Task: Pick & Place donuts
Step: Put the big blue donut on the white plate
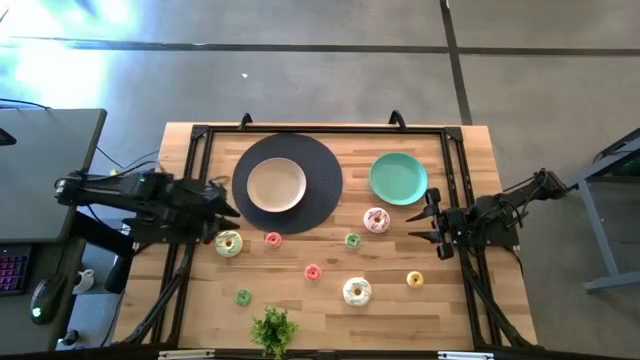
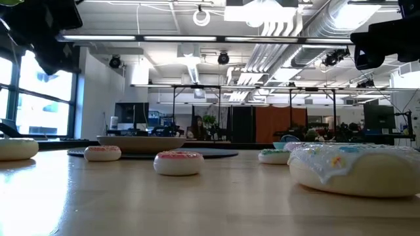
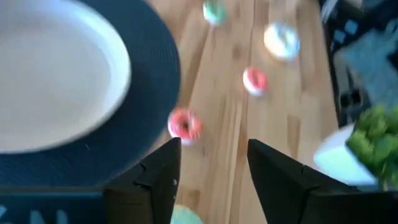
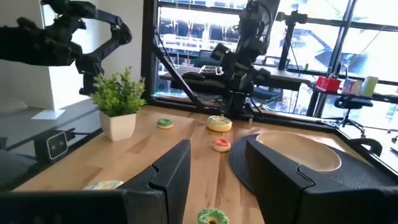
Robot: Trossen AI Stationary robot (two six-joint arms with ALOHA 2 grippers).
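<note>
Several toy donuts lie flat on the wooden table. A green-iced donut (image 1: 228, 243) lies just near of my left gripper (image 1: 222, 212), which is open and empty above the table beside the dark mat. It also shows in the left wrist view (image 3: 211, 162), over bare wood, with a small pink-red donut (image 3: 185, 124) ahead of it. A pink-iced donut (image 1: 376, 220) lies left of my right gripper (image 1: 425, 222), which is open and empty. A white-iced donut (image 1: 357, 291) and small pink-red (image 1: 312, 271), green (image 1: 352, 240) and yellow (image 1: 415, 279) donuts lie nearer the front.
A beige plate (image 1: 276, 185) sits on a round dark mat (image 1: 320, 200) at the back centre. A teal plate (image 1: 398, 178) lies at the back right. A small potted plant (image 1: 273, 328) stands at the front edge. A black frame (image 1: 320, 130) runs along the table's sides.
</note>
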